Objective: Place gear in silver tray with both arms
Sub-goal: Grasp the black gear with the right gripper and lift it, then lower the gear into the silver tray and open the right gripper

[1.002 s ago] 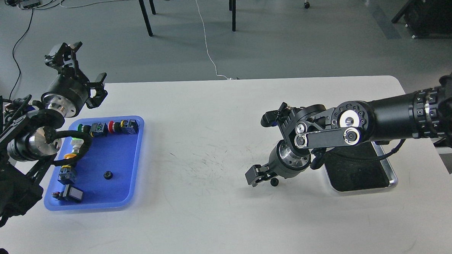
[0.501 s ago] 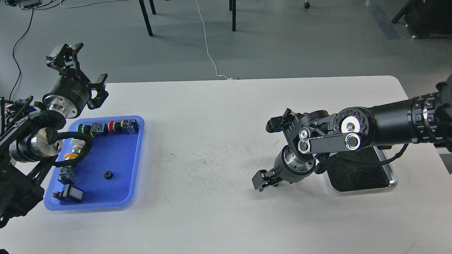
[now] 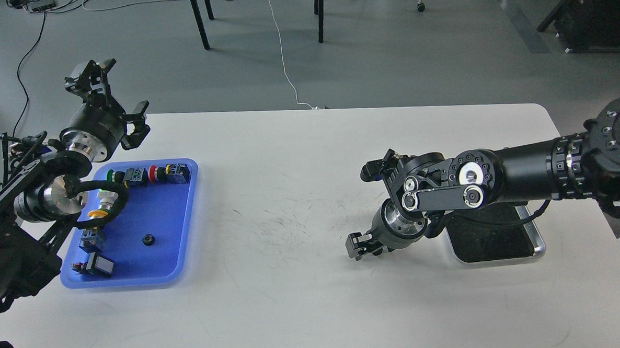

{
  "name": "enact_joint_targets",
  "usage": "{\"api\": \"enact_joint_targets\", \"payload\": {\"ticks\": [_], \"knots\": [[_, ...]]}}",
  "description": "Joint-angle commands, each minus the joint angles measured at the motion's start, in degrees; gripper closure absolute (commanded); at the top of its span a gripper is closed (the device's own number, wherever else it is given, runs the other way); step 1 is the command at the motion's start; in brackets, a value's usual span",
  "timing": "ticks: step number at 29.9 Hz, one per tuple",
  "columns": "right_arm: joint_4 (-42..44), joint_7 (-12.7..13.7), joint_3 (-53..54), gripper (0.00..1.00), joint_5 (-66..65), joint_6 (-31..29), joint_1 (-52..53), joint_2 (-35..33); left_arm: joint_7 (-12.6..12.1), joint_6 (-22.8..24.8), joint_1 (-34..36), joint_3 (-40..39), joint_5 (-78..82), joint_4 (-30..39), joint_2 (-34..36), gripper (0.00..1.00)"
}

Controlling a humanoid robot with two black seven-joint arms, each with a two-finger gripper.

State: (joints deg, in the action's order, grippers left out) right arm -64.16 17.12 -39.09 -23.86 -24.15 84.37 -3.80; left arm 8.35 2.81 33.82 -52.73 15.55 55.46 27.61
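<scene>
Change over the last second: a small black gear lay on the white table [image 3: 294, 300] just under the right gripper [image 3: 364, 244]. Now the claw covers that spot and the fingers are partly closed, low over the table. Best read: the right claw is closing on the gear. Hedge: the claw is dark and seen at an angle, no gear visible between the fingers, so I can't confirm the grip or how far it's shut.

The right wrist has also shifted slightly between frames but hasn't gone anywhere; the claw remains left of the silver tray [image 3: 538, 242], close to its near-left corner. Tray bottom, where visible past the forearm, looks bare.

Left gripper [image 3: 113, 99] is raised off the table beyond the far-left corner of the blue tray [image 3: 186, 221], fingers spread wide, holding nothing. It has barely moved. A second small black gear [image 3: 147, 239] sits in the blue tray, well below and to the right of that claw, among the pushbutton switches [image 3: 148, 175].

Meaning for the task: pickup still under way, placement not done. Next is lift and carry right over the tray rim, then release.
</scene>
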Motion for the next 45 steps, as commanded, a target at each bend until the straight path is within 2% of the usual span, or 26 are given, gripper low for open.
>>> {"api": "enact_joint_targets", "payload": {"ticks": [1, 4, 6, 9, 13, 19, 23, 29, 33, 36, 40, 45], "knots": [[0.0, -0.1, -0.1, 0.49, -0.2, -1.4, 0.4, -0.2, 0.0, 0.0, 0.0, 0.0, 0.0, 0.0, 0.0, 0.02], [0.0, -0.1, -0.1, 0.57, -1.0, -2.3, 0.5, -0.3, 0.0, 0.0, 0.0, 0.0, 0.0, 0.0, 0.0, 0.02], [0.0, -0.2, -0.1, 0.70, -1.4, -2.6, 0.4, -0.3, 0.0, 0.0, 0.0, 0.0, 0.0, 0.0, 0.0, 0.02], [0.1, -0.2, -0.1, 0.79, -1.5, -2.7, 0.3, -0.4, 0.0, 0.0, 0.0, 0.0, 0.0, 0.0, 0.0, 0.02], [0.1, -0.4, -0.1, 0.99, -1.8, -3.1, 0.5, -0.6, 0.0, 0.0, 0.0, 0.0, 0.0, 0.0, 0.0, 0.02], [-0.2, -0.7, 0.6, 0.99, -1.6, -3.8, 2.5, -3.2, 0.0, 0.0, 0.1, 0.0, 0.0, -0.1, 0.1, 0.02], [-2.1, -1.1, 4.2, 0.99, -1.5, -3.8, 7.1, -9.0, 0.1, 0.0, 0.1, 0.0, 0.0, -0.1, 0.1, 0.02], [-7.6, -1.3, 11.3, 0.99, -2.1, -3.8, 12.6, -24.4, 0.0, -0.3, 0.5, 0.1, 0.1, -0.1, -0.2, 0.02], [-6.9, -1.6, 12.4, 0.99, -5.7, -3.8, 13.2, -34.6, 0.0, -0.3, 0.5, 0.3, 0.1, -0.1, -0.3, 0.02], [-6.2, -3.1, 12.5, 0.99, -12.4, -3.8, 10.6, -40.7, 0.0, -0.3, 0.5, 0.4, 0.2, -0.1, -0.4, 0.02], [-3.3, -4.2, 15.9, 0.99, -16.7, -3.8, 1.7, -42.3, 0.0, -0.3, 0.5, 0.4, 0.1, -0.1, -0.4, 0.02], [4.6, -4.3, 22.6, 0.99, -18.2, -3.8, -9.6, -39.2, 0.0, -0.3, 0.5, 0.4, 0.1, -0.1, -0.4, 0.02]]}}
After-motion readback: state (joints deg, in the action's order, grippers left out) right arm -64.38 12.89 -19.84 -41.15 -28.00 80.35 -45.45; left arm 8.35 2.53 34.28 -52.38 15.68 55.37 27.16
